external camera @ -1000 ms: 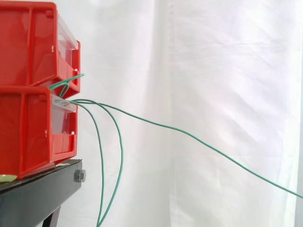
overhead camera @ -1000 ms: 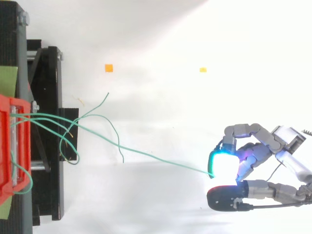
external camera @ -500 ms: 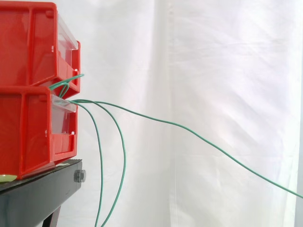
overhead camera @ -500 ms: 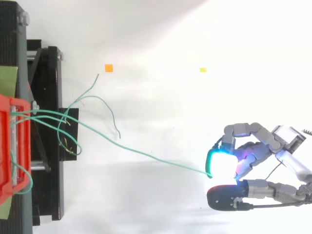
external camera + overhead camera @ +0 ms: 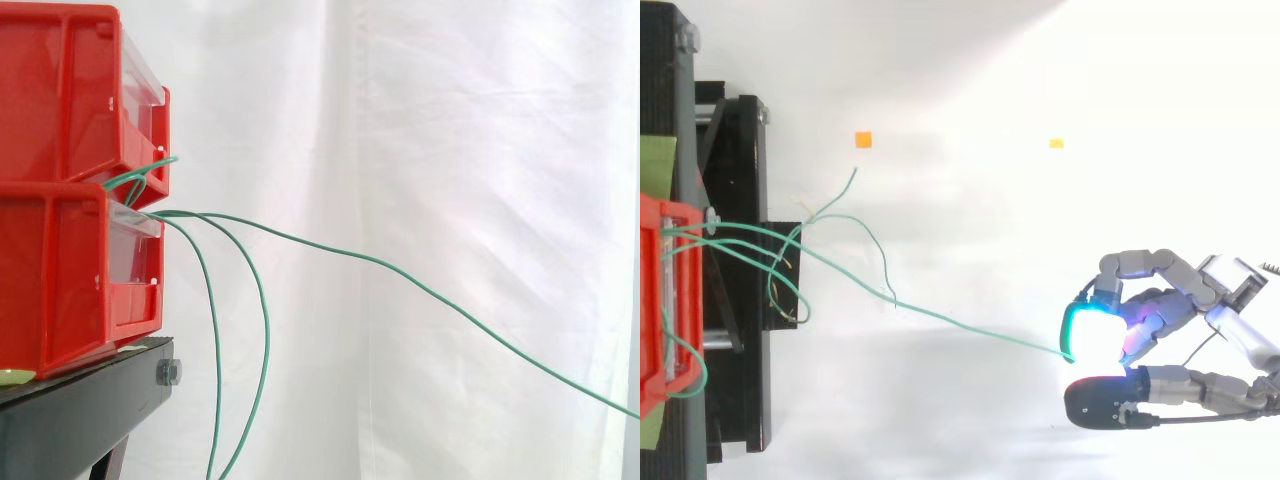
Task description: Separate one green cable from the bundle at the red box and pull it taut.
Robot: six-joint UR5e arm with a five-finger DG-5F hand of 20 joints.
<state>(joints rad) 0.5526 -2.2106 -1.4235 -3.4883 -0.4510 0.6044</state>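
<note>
Several green cables come out of the lower red box (image 5: 70,275) at the left. One green cable (image 5: 420,290) runs from the box's front down to the right edge in a shallow sag. In the top view this cable (image 5: 940,318) leads to my hand (image 5: 1130,335) at the right, whose glowing fingertips (image 5: 1080,335) are curled and pinch its end. Two other loose green cables (image 5: 262,340) hang down from the box. Their free ends (image 5: 852,178) curl above the floor.
A second red box (image 5: 70,95) is stacked on the lower one, both on a black stand (image 5: 90,410). A white curtain hangs behind. Two small orange markers (image 5: 863,139) lie on the white floor.
The two loose cables have swung, their free ends shifting about in the top view. My hand and the held cable have stayed almost still.
</note>
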